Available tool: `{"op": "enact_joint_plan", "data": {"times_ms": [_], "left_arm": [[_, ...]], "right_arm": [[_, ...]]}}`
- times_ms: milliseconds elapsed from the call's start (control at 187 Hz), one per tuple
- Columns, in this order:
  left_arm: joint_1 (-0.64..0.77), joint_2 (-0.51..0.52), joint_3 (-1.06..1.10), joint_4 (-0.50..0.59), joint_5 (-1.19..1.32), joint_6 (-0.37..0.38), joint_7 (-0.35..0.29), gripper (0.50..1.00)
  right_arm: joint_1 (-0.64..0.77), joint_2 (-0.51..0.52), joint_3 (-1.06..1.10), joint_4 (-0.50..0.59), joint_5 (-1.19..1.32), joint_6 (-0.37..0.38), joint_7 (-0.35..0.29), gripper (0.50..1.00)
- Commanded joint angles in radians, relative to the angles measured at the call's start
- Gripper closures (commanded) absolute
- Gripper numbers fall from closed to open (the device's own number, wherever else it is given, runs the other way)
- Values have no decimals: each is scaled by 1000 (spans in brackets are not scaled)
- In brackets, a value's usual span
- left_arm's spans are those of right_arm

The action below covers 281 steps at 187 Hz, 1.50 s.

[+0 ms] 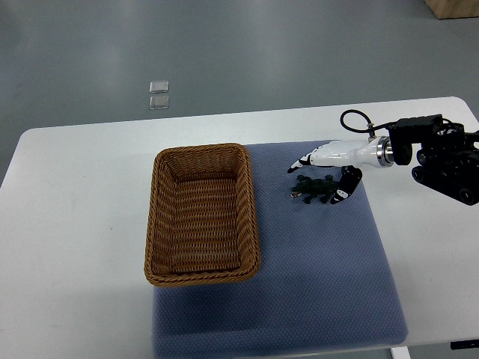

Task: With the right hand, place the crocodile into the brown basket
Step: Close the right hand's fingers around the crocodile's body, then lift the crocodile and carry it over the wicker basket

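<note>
My right hand (335,157) hangs over the crocodile (313,189), which lies on the blue mat (322,277) just right of the brown basket (251,202), long axis roughly left-to-right. The fingers (302,164) are spread, straddling it (gripping nothing yet, I judge); closing across its width comes next

The right hand (334,158) covers part of the small dark crocodile (310,188).
</note>
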Motion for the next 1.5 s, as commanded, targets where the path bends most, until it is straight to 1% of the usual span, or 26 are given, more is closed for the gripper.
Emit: {"op": "enact_joint_plan", "data": {"times_ms": [0, 101, 192, 320, 550, 651, 689, 779, 827, 897, 998, 1052, 1068, 1148, 1196, 1260, 1297, 1383, 1495], "left_arm": [[0, 0, 0, 0, 0, 0, 1, 500], [0, 0, 0, 0, 0, 0, 1, 500], [0, 0, 0, 0, 0, 0, 1, 500], [0, 0, 0, 0, 0, 0, 1, 500], [0, 0, 0, 0, 0, 0, 1, 500], [0, 0, 0, 0, 0, 0, -1, 500], [0, 0, 0, 0, 0, 0, -1, 500], [0, 0, 0, 0, 0, 0, -1, 500], [0, 0, -2, 0, 0, 0, 1, 500], [0, 0, -2, 0, 0, 0, 1, 500], [0, 0, -2, 0, 0, 0, -1, 500], [0, 0, -2, 0, 0, 0, -1, 500], [0, 0, -2, 0, 0, 0, 1, 500], [0, 0, -2, 0, 0, 0, 1, 500], [0, 0, 0, 0, 0, 0, 1, 500], [0, 0, 0, 0, 0, 0, -1, 500], [0, 0, 0, 0, 0, 0, 1, 500], [0, 0, 0, 0, 0, 0, 1, 500], [0, 0, -2, 0, 0, 0, 1, 500]], "right_arm": [[3, 2, -29, -19, 0, -17, 0, 579], [3, 3, -52, -30, -2, -28, 0, 581], [2, 15, -64, -56, -3, -52, 0, 585], [-1, 18, -71, -73, -3, -68, 2, 599], [0, 17, -71, -74, -3, -69, 11, 662], [0, 17, -71, -74, -3, -69, 13, 677], [0, 17, -71, -74, -3, -69, 13, 693], [0, 17, -71, -74, -3, -69, 11, 709], [0, 18, -71, -74, -3, -77, 11, 732], [-1, 18, -71, -74, -3, -84, 11, 742], [2, 17, -71, -74, -3, -86, 11, 801], [2, 17, -71, -76, -3, -86, 11, 818], [2, 17, -71, -76, -3, -86, 10, 832], [3, 17, -69, -77, -3, -88, 8, 848], [3, 15, -66, -79, -2, -88, 7, 875], [3, 15, -61, -79, -2, -89, 7, 889], [3, 15, -60, -80, -2, -89, 7, 914], [3, 14, -58, -80, 1, -95, 7, 932], [6, 11, -57, -79, 9, -115, 8, 938]]}}
